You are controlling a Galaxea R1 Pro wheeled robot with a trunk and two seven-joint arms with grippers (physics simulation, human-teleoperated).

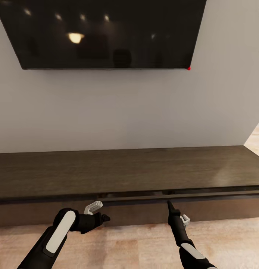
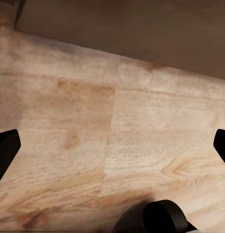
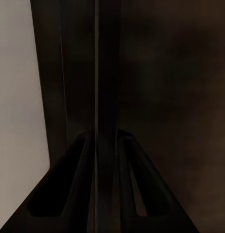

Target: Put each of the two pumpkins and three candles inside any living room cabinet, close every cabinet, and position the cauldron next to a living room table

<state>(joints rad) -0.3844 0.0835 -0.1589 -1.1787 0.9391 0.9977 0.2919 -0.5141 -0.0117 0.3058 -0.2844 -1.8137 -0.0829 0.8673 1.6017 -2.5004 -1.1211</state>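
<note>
The cabinet (image 1: 144, 175) stands against the wall. The right tool (image 1: 169, 203) is closed, tip at the slightly protruding drawer's top edge; the left tool (image 1: 103, 218) is spread, empty. The handleless front is judged rigid, sliding — best pressed or hooked at its top edge.

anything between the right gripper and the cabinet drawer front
Nothing visible. The right gripper points straight at the cabinet, its tip right at the top edge of a drawer front that looks slightly ajar. The right wrist view shows mostly dark wood ahead.
</note>
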